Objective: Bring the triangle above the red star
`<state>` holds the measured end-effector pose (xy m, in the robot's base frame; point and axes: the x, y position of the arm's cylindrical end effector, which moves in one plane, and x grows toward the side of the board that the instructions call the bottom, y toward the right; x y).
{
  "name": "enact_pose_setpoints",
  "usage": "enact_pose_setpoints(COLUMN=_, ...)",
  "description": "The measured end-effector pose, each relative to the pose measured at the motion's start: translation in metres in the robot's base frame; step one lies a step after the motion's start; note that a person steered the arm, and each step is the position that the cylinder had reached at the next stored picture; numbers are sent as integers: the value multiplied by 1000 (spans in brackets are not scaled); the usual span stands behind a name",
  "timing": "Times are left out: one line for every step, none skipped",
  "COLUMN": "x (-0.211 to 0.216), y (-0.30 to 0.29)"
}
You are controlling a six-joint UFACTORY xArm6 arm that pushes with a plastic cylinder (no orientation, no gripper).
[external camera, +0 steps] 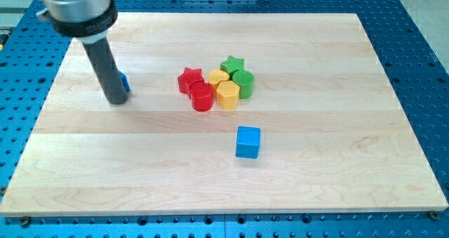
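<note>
My tip (116, 100) rests on the wooden board at the view's left. A small blue block (124, 82), mostly hidden behind the rod so its shape is unclear, touches the rod's right side. The red star (189, 79) lies near the board's middle, well to the right of my tip, at the left end of a tight cluster of blocks.
The cluster holds a red cylinder (202, 97), a yellow heart (218, 77), a yellow hexagon (227, 95), a green star (232, 63) and a green cylinder (243, 81). A blue cube (248, 141) sits alone below the cluster. The board's edge (210, 214) runs along the view's bottom.
</note>
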<state>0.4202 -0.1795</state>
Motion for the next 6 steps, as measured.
enact_pose_setpoints(x=24, y=-43)
enact_pose_setpoints(x=-2, y=-38)
enact_pose_setpoints(x=-24, y=13)
enact_pose_setpoints(x=-54, y=32)
enact_pose_setpoints(x=-97, y=19)
enact_pose_setpoints(x=-100, y=45)
